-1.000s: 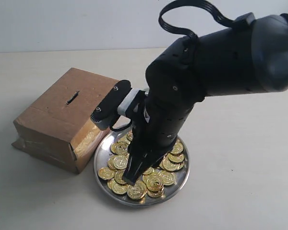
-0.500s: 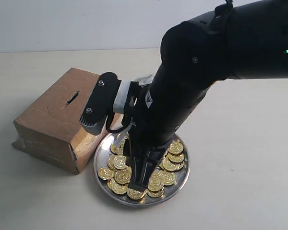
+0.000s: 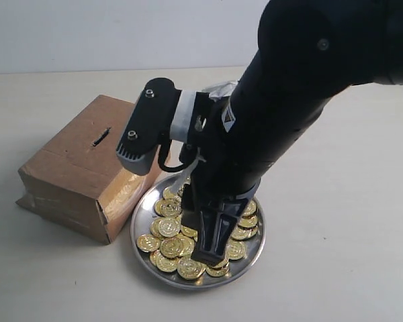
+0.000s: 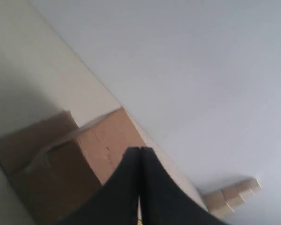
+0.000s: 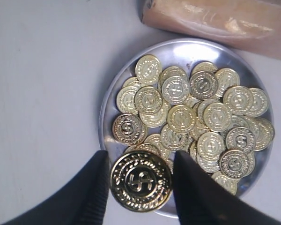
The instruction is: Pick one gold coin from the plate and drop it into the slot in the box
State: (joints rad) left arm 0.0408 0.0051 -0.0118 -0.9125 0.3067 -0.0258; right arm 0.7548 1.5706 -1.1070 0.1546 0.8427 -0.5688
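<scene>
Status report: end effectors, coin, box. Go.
Right end effector shut on coin, above plate. Left end effector shut, empty. Slot clear.

place: probably lab — bare pale tabletop [image 3: 336, 221] | plain wall [image 3: 87, 33]

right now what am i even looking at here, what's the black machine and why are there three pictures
The black machine is a robot arm; its tip is a two-fingered tool for picking things up. One picture comes from a camera off the arms, watching the whole table. The other two come from cameras on each arm's wrist, looking along that arm's fingers.

On the table stand a brown cardboard box with a small dark slot in its top and, right beside it, a silver plate heaped with gold coins.

The right tool is above the plate, and one gold coin sits between its two fingers, looking gripped. The left tool is shut and empty, away from the plate.
</scene>
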